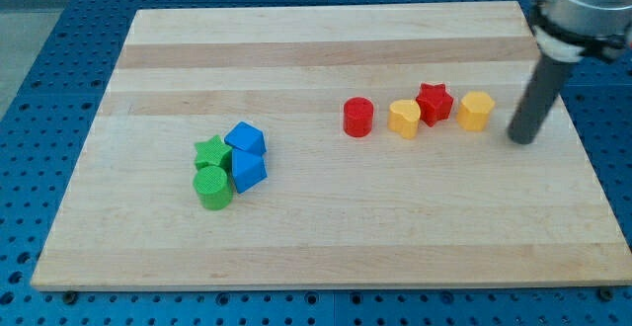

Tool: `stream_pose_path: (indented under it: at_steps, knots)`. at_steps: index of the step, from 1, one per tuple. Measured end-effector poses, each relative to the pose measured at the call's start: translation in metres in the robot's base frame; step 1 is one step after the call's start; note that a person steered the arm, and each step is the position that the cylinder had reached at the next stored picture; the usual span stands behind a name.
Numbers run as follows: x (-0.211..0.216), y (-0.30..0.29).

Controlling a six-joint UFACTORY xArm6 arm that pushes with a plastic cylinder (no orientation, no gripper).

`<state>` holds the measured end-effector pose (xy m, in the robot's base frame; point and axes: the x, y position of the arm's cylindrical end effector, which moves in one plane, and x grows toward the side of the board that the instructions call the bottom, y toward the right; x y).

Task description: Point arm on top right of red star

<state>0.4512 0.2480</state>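
Note:
The red star (434,102) lies on the wooden board (326,227) at the view's right, between a yellow heart (404,119) on its left and a yellow hexagon (476,111) on its right. A red cylinder (358,117) stands further left in the same row. My tip (520,138) rests on the board to the right of the yellow hexagon, apart from it, and to the lower right of the red star. The rod rises from it towards the view's top right corner.
A cluster at the view's left holds a green star (209,152), a green cylinder (212,187) and two blue blocks (245,137) (248,171). The board's right edge lies close to my tip. A blue perforated table surrounds the board.

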Motion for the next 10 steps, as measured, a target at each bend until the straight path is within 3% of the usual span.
stream_pose_path:
  at_steps: [1,2,3,4,6,10]
  knots:
    - [-0.005,0.049]
    - [-0.044,0.053]
    - [-0.086,0.045]
    - [-0.102,0.008]
    - [-0.097,-0.082]
    - [-0.068,-0.097]
